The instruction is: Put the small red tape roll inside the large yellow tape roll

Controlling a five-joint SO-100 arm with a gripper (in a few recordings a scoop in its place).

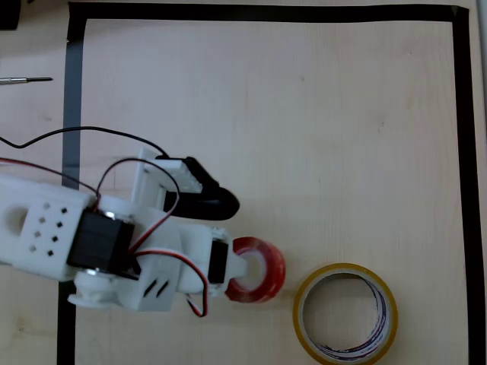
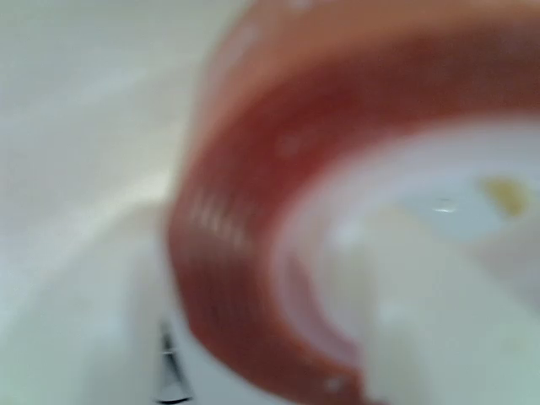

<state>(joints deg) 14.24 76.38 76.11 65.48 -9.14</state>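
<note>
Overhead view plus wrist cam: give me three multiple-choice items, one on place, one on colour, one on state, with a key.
1. Where is the red tape roll relative to the yellow tape roll in the overhead view?
A. Inside it
B. To its upper left, outside it
C. Stacked on top

2. What colour is the tape border marking the table?
A. Black
B. Blue
C. White

3. What is the hand doing?
A. Hanging open over bare table
B. Shut on the yellow roll
C. Holding the red roll, one finger through its hole

Key: B, the red ring lies beside the yellow ring; A, dark strips frame the surface; C, a white finger sits inside the red ring.
</note>
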